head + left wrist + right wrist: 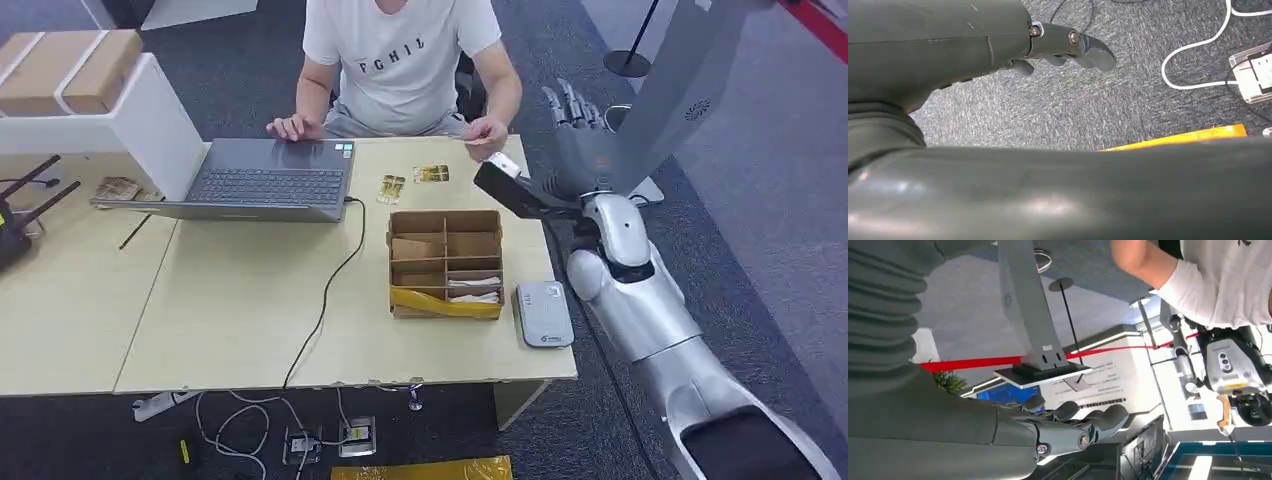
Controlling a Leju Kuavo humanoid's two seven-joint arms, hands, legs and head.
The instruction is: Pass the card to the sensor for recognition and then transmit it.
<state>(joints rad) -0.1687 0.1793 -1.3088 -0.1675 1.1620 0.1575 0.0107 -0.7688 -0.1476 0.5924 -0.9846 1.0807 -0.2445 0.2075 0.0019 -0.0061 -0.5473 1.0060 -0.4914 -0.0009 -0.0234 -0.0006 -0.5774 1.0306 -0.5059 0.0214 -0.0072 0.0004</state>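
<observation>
White card in person's hand, near right hand.

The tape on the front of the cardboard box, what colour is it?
Yellow tape on the cardboard box, best in the head view.

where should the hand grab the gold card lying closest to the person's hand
Probably by its two long edges, coming straight down from above. The gold card lies flat on the table, so no face can be got under, and bare tabletop around it leaves room to pinch across it.
</observation>
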